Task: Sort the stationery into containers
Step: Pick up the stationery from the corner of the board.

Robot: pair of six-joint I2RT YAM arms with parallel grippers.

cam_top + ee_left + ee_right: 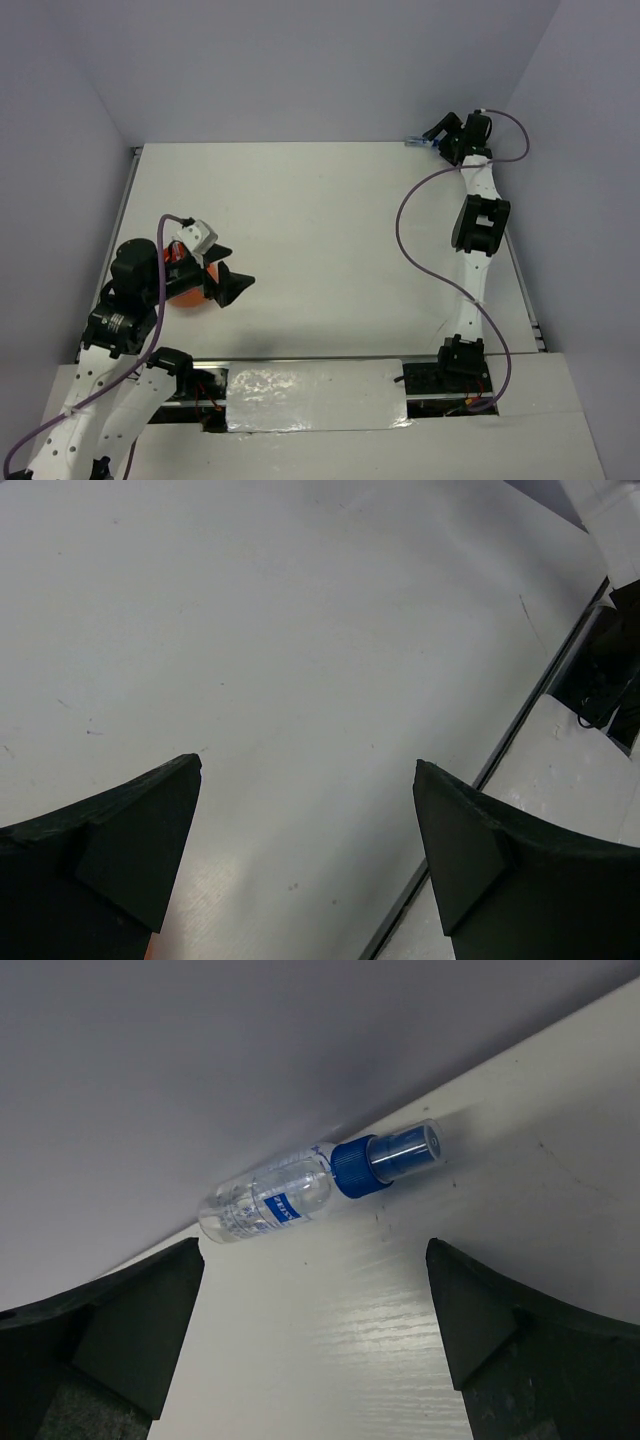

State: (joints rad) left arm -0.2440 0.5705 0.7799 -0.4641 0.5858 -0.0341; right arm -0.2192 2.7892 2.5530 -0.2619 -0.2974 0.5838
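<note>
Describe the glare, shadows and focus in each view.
Top external: even, soft light; glare only on the glossy white strip at the near edge. Left wrist: pale sheen on the white table; the open left end effector is near-black, detail lost. Right wrist: the small clear plastic bottle with a blue cap is sharp; streaky glare below it; the right end effector equally dark.

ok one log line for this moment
left gripper open, over table, beside cup | right gripper open, facing bottle lying against wall, not gripped
</note>
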